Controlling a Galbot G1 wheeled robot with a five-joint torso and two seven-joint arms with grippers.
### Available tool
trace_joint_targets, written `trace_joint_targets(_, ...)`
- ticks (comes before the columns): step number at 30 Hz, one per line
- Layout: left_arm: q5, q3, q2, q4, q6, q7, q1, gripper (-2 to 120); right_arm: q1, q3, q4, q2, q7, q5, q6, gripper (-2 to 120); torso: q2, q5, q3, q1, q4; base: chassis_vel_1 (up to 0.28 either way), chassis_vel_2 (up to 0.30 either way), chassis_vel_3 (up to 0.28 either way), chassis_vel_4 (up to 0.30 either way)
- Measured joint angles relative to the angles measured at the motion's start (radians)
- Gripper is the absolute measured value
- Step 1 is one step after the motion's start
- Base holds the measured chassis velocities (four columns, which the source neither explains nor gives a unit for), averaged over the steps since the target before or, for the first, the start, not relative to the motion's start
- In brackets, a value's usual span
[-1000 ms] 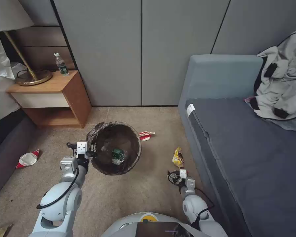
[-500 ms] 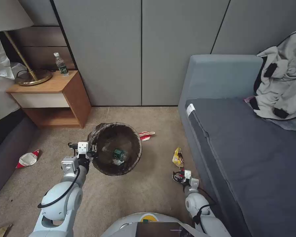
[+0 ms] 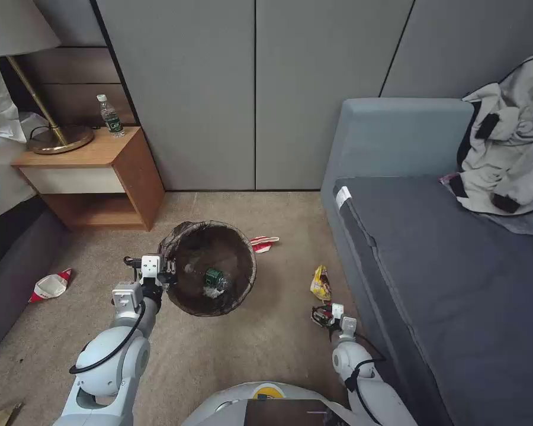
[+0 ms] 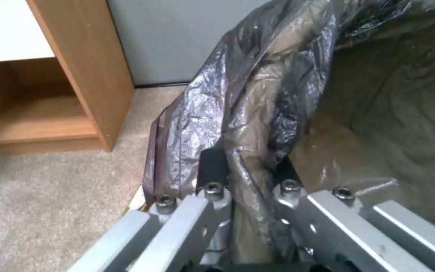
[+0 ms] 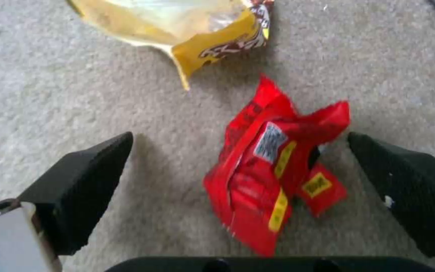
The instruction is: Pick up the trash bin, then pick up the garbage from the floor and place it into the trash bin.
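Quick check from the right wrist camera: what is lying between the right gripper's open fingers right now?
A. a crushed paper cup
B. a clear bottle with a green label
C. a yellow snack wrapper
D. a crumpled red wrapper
D: the red wrapper lies on the carpet between the spread fingers of the right gripper; the yellow wrapper lies farther out, beyond the fingertips.
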Motion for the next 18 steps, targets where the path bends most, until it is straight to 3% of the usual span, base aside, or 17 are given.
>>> trace_joint_targets(10, 0.006, 0.004, -0.001, 0.003, 0.0, 0.0, -0.003, 3, 0.024, -0.001, -0.048, -0.002, -0.003, 0.009, 0.01, 100, 0.0, -0.0005, 0.0, 0.0, 0.0, 0.0, 0.0, 0.0, 0.0)
trace_joint_targets(18, 0.008, 0.004, -0.004, 0.008, 0.001, 0.0, -0.007, 3, 0.023, -0.009, -0.062, -0.003, -0.003, 0.012, 0.016, 84, 0.0, -0.001, 0.0, 0.0, -0.0004, 0.0, 0.0, 0.0, 0.0)
